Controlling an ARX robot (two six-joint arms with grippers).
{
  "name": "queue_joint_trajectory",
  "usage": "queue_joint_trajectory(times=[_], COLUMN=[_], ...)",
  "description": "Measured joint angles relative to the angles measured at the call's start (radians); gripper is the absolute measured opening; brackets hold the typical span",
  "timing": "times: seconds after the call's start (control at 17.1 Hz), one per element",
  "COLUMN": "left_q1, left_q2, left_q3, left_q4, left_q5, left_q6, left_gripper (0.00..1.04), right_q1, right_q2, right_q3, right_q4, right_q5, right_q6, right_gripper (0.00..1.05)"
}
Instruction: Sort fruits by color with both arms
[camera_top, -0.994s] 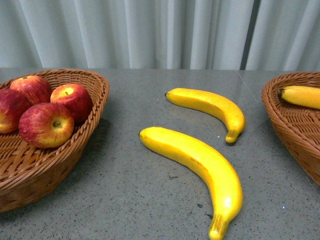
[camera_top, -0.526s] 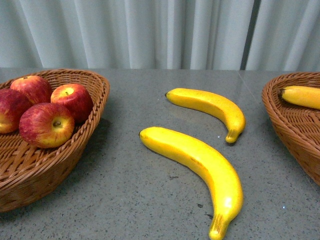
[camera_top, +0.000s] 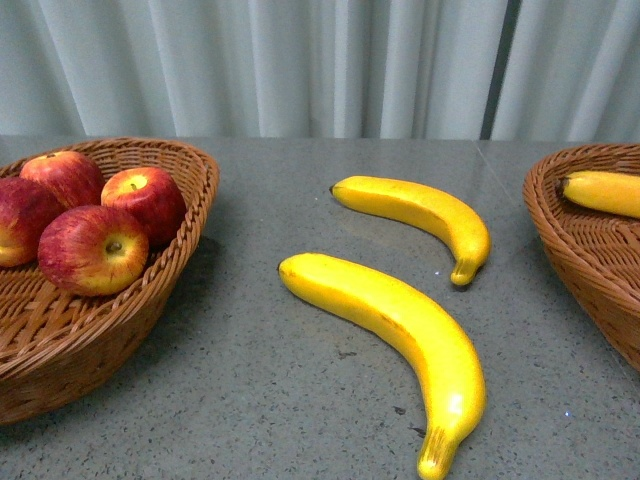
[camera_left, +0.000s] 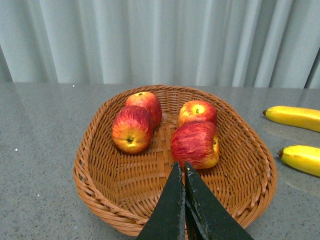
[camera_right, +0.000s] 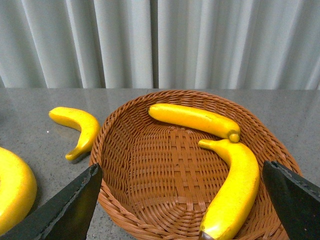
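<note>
The right gripper (camera_right: 181, 169) hangs spread wide over the banana basket (camera_right: 120, 145); the left gripper (camera_left: 184, 172) is pinched together above the apples (camera_left: 195, 145). The near banana (camera_top: 400, 320) and far banana (camera_top: 425, 213) lie on the worktop (camera_top: 250, 400). They look glossy, stiff and likely slippery, best taken across the thick middle.

Bananas (camera_top: 400, 322) between left basket (camera_top: 200, 190), right basket (camera_top: 575, 262)

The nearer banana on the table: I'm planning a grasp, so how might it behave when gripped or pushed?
The nearer banana looks glossy, so it may slip when squeezed. Lying flat on its curve on the table, it would likely pivot rather than roll if pushed.
</note>
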Motion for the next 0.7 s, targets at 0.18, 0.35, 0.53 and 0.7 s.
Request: queue_joint_trajectory(times=[0.18,0.35,0.53,0.7], left_q1=[0.0,0.0,0.0,0.0], left_q2=[0.0,0.0,0.0,0.0], left_q3=[0.0,0.0,0.0,0.0], left_q4=[0.003,0.003,0.003,0.003], left_q5=[-0.001,-0.001,-0.001,-0.001], left_q6=[-0.001,-0.002,-0.002,-0.001], left_gripper=[0.02,0.36,0.72,0.99], right_q1=[0.0,0.0,0.0,-0.02], right_q2=[0.0,0.0,0.0,0.016], right_q3=[0.0,0.0,0.0,0.001], right_q4=[0.0,0.0,0.0,0.028], right_q5=[0.0,0.0,0.0,-0.066], right_q6=[0.0,0.0,0.0,0.027], right_gripper=[0.98,0.98,0.98,0.98])
